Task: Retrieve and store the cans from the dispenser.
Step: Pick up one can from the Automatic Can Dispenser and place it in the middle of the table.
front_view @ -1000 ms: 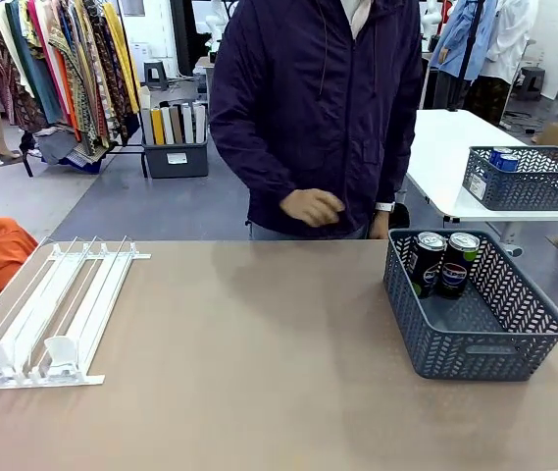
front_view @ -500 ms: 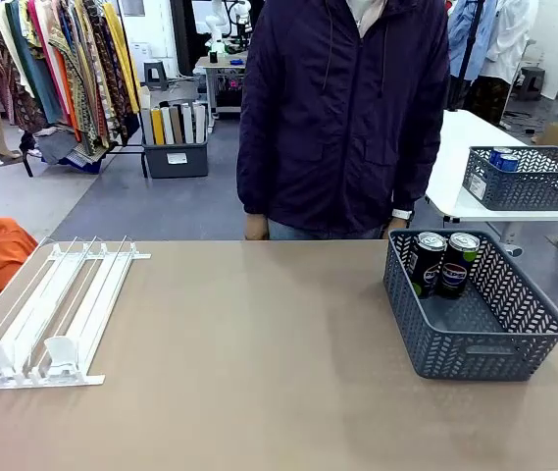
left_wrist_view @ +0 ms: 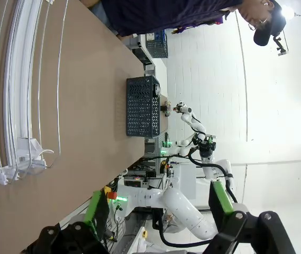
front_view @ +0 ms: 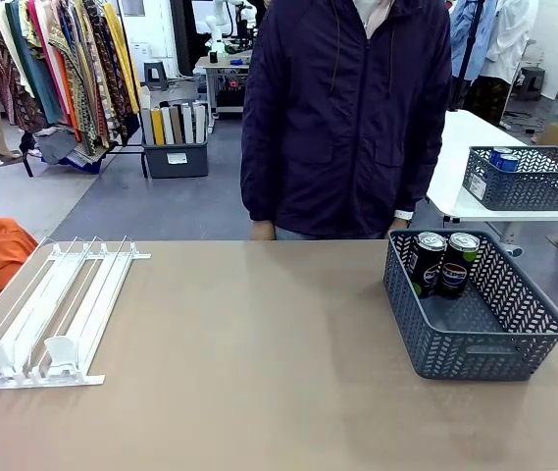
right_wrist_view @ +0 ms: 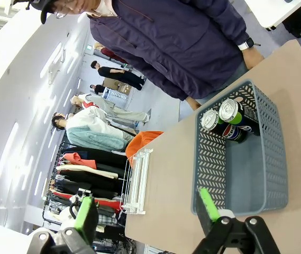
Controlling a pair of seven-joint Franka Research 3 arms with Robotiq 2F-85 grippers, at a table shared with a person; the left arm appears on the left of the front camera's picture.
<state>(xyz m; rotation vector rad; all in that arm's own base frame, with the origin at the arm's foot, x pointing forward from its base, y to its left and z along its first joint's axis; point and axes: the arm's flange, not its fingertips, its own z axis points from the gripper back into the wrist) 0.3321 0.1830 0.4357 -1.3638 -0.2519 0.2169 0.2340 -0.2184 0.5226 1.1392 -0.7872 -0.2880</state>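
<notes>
Metal cans [front_view: 443, 263]: two in grey basket [front_view: 484, 355], probably light, slippery (grip mid-body).
Dispenser [front_view: 48, 312]: seemingly empty.
Left gripper [left_wrist_view: 158, 206], right gripper [right_wrist_view: 146, 211]: spread wide, holding nothing.

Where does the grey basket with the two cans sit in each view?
Front: grey basket at right, on the table's right end.
Left wrist: basket upper middle, seen side-on, beyond the white dispenser.
Right wrist: basket right of centre.
Shared landmark: the dispenser.
</notes>
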